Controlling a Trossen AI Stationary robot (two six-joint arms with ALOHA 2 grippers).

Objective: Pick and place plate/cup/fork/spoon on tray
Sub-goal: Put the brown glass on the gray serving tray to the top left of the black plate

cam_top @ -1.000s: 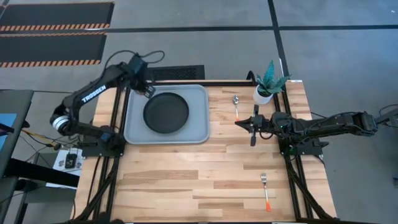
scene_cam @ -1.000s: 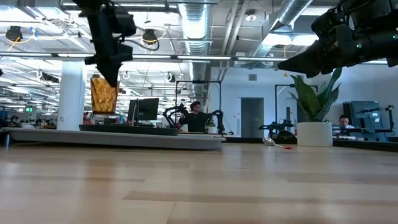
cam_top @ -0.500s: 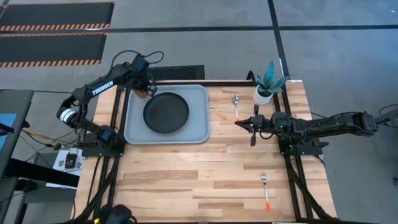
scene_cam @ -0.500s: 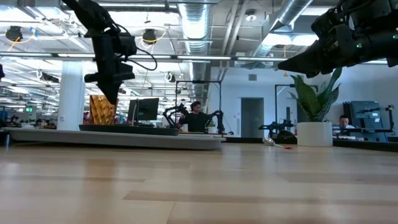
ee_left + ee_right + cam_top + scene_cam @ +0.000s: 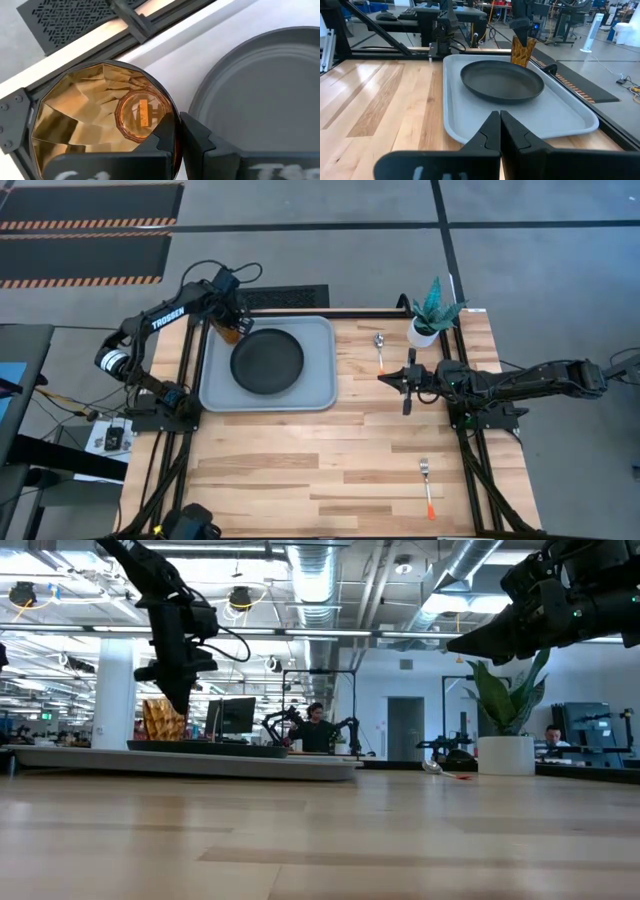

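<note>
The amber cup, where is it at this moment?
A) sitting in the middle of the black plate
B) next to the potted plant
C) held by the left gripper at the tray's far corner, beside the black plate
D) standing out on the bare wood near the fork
C: the left gripper is closed on the cup at the corner of the tray, next to the plate.

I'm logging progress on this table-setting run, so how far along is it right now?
Done: the plate sits on the tray. In hand: the left gripper holds the cup low over the tray's far left corner. Left: the spoon and fork lie on the table. The right gripper waits shut beside the spoon.
</note>
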